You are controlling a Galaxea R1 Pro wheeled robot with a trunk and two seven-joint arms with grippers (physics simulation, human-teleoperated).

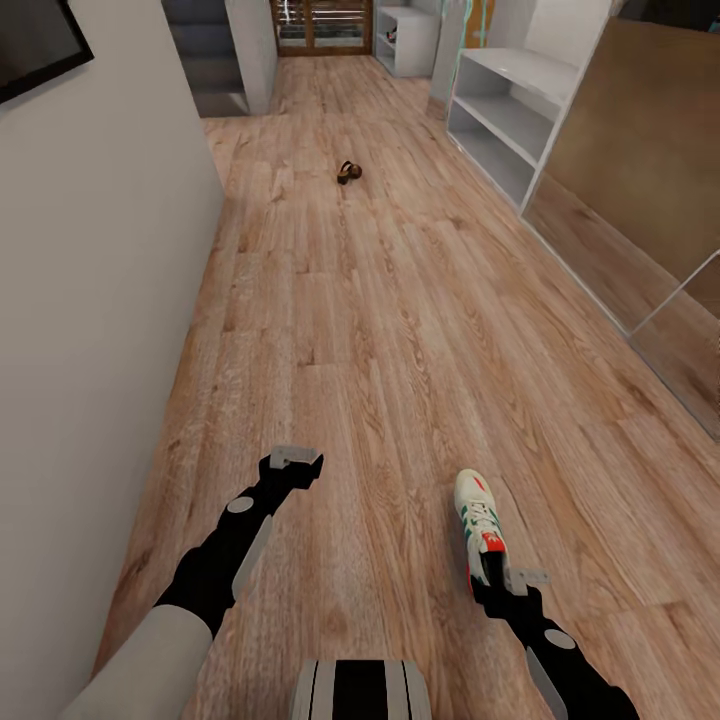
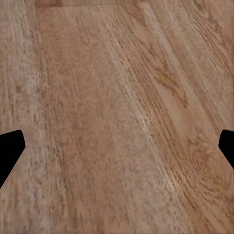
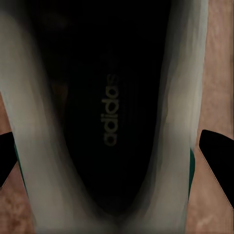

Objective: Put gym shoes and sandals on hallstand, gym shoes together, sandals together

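Nearest the robot, the right gripper (image 1: 497, 580) was down at about 5 o'clock in the head view, sitting right over the heel end of a white lace-up gym shoe with green side stripes and red-orange accents (image 1: 478, 520). That sneaker lay on the light brown wood-plank corridor floor (image 1: 380, 340), toe pointing toward 12 o'clock. In the right wrist view the dark insole of the shoe (image 3: 109, 112) was right up close, with the two black fingertips (image 3: 218, 151) spread out on either side of its white walls — so the claw was wide apart, straddling the shoe, not clamped on it as far as I could tell.

The left gripper (image 1: 293, 462) hung at around 7 o'clock over bare planks; its wrist view had both fingertips (image 2: 9, 148) far apart with just wood (image 2: 117, 117) between them.

Further up at 12 o'clock, a small brown leather sandal (image 1: 348, 173) sat alone on the floor. Beyond it at roughly 1 o'clock stood the low white-grey hallstand with open shelves (image 1: 505, 115) — against the right-hand wall.
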